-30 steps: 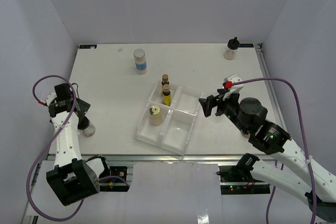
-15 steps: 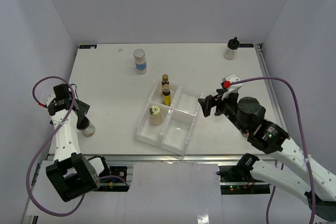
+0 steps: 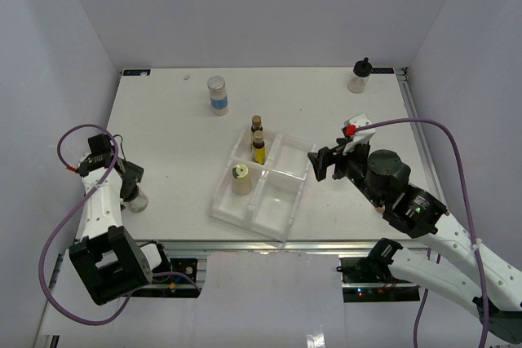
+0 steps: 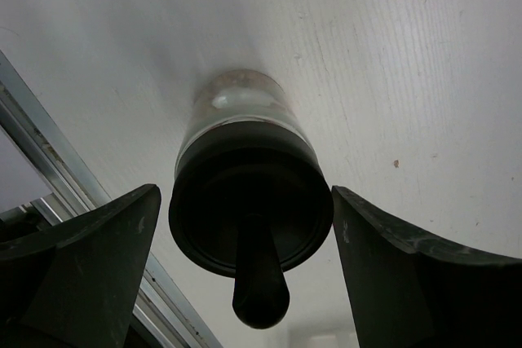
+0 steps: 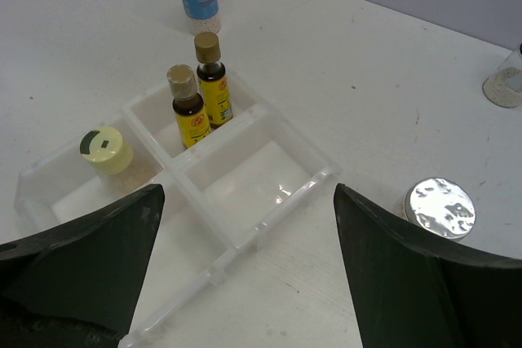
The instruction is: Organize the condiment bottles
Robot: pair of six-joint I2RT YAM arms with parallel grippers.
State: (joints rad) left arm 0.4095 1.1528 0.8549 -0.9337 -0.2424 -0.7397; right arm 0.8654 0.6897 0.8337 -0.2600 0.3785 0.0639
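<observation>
At the left of the frame, the left gripper [image 3: 133,185] has slid a little down and right. Its spread fingers now stand on both sides of the black-capped jar [image 3: 139,201]. At the right, the right arm [image 3: 383,173] has leaned a tiny bit left.

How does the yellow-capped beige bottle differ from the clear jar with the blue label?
The yellow-capped beige bottle stands inside a compartment of the clear plastic tray; the clear blue-labelled jar stands on the table, outside it. The bottle looks shorter, with a yellow cap; the jar looks taller, with a silvery lid. Both are upright.
</observation>
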